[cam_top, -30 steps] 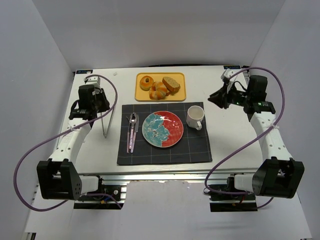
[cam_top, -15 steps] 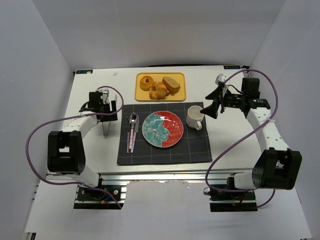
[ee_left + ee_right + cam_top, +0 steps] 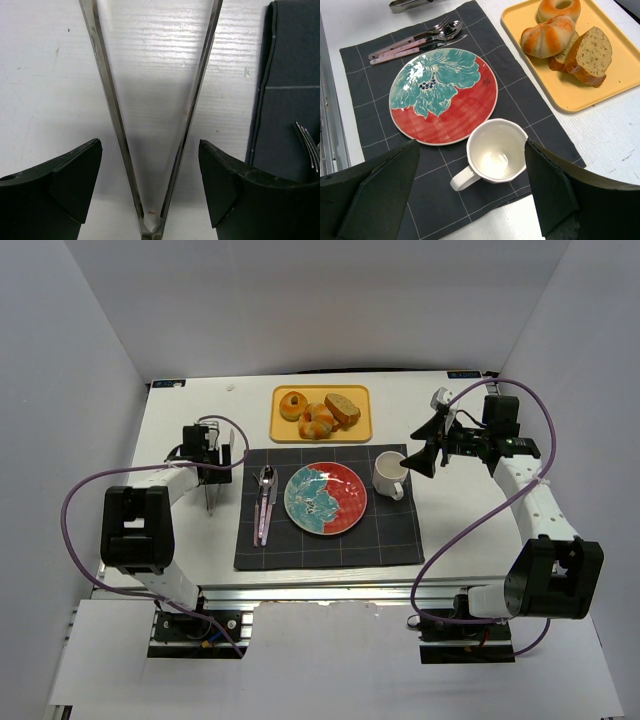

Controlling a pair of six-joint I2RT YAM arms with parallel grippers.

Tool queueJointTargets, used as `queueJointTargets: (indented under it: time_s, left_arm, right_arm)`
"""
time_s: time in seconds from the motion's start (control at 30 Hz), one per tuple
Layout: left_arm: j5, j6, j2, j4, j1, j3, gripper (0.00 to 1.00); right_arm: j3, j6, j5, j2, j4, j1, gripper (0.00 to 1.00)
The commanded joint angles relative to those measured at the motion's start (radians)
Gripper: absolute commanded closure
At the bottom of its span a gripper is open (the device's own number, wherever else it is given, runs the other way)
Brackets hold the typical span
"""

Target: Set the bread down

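While untouched, bread point(image 3: 316, 422) on tray point(image 3: 357, 433).

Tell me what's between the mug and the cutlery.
The red-and-teal plate, on the dark mat. The top view shows it with the mug on its right and the cutlery on its left; the right wrist view agrees.

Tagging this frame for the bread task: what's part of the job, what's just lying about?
Job: round roll, twisted roll, bread slices, tray, tongs, left claw open astride them; plate, probably the target.
Lying about: mug, cutlery, mat.
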Motion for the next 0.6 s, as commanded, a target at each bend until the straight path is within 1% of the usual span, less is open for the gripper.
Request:
queueJointTargets:
  time_s: [0.0,0.13,0.27,0.37,0.4,0.43,0.5,0.53,0.57]
  left_arm:
    - [-0.006,0.011,0.018,0.045,0.004,-0.012,0.14]
    - [0.003,0.009,0.078,0.059,0.004,-0.004,0.16]
    - [0.008,0.009,0.101,0.067,0.004,0.005,0.19]
    - [0.013,0.009,0.101,0.070,0.004,0.003,0.26]
    - [0.016,0.009,0.100,0.071,0.007,-0.001,0.29]
    - [0.025,-0.023,0.100,0.070,0.009,-0.006,0.35]
    - [0.042,-0.041,0.095,0.075,0.015,-0.017,0.44]
    - [0.054,-0.048,0.091,0.079,0.016,-0.033,0.51]
    - [0.057,-0.055,0.085,0.084,0.016,-0.044,0.55]
  right_arm:
    - [0.019,0.017,-0.008,0.018,0.012,0.002,0.10]
    - [0.044,0.019,-0.003,0.030,0.007,0.002,0.11]
    - [0.047,0.020,0.005,0.029,0.004,0.002,0.11]
    - [0.042,0.020,0.014,0.024,0.003,0.002,0.10]
    - [0.042,0.020,0.018,0.024,0.004,0.002,0.11]
    - [0.039,0.020,0.018,0.023,0.004,0.002,0.11]
    - [0.039,0.020,0.021,0.023,0.006,0.002,0.11]
    - [0.039,0.020,0.021,0.021,0.006,0.002,0.11]
    - [0.039,0.020,0.023,0.020,0.006,0.002,0.11]
